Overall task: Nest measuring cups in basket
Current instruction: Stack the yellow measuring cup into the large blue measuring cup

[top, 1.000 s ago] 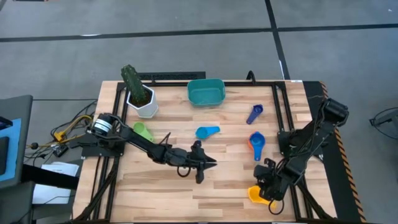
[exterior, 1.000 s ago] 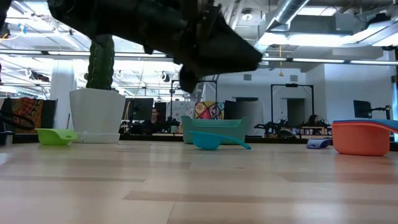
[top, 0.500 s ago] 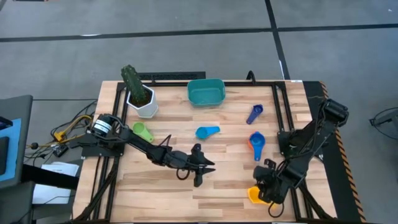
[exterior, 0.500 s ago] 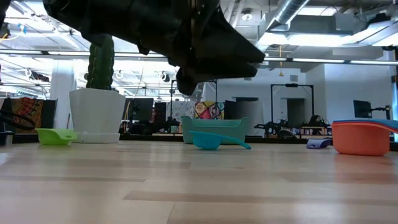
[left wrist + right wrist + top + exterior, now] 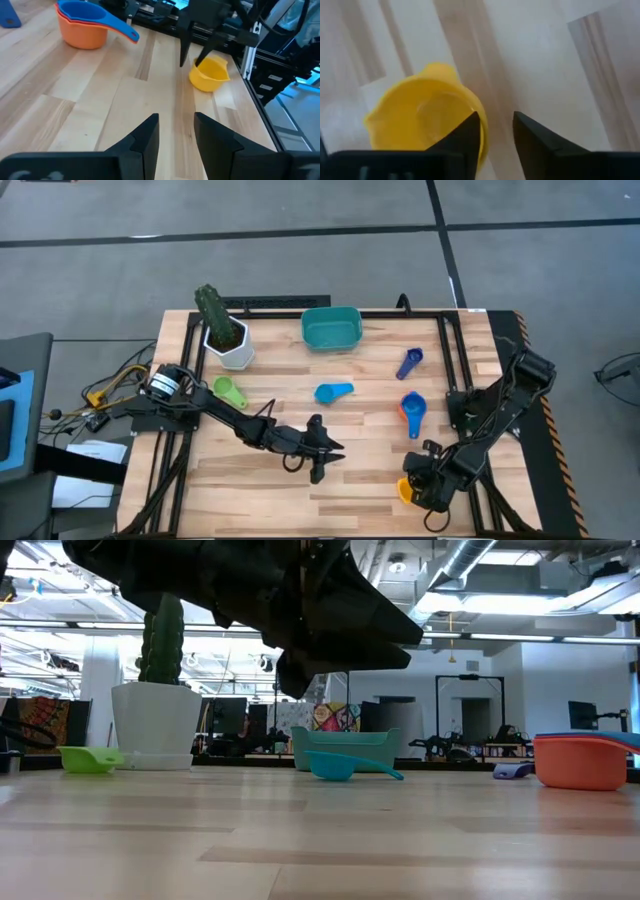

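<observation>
A: Counter point(image 5: 250, 485) stock, left to right, please.

B: Item 1, a white pot with a green plant point(image 5: 222, 330), far-left corner. Item 2, a green measuring cup point(image 5: 230, 391), just in front of that pot, lying alone on the wood.

A: And the left arm?

B: It reaches from the left edge toward the counter's middle. The left pincer point(image 5: 318, 463) hangs above bare wood near the front, fingers a little apart, nothing between them; the left wrist view shows the gap clearly.

A: Next item.

B: Item 3, the teal basket point(image 5: 331, 328), at the far edge near the middle, with no cup visible inside. Item 4, a light blue measuring cup point(image 5: 333, 392), in front of the basket, mid-counter. Item 5, a dark blue measuring cup point(image 5: 410, 363), farther right and well apart from item 4.

A: Any cups already nested?

B: 1 pair: a blue measuring cup sitting inside an orange measuring cup point(image 5: 411, 411), right of centre. In the left wrist view the blue handle sticks out past the orange rim.

A: Last entry?

B: Item 8, a yellow measuring cup point(image 5: 405, 492), front-right corner of the counter. The right pincer point(image 5: 422, 483) is down at it. Its fingers stand slightly parted, 1 finger point(image 5: 462, 140) over the cup's rim, the other outside the wall. Whether they press on the wall I cannot tell; it looks like a straddle, not a firm clamp.
</observation>
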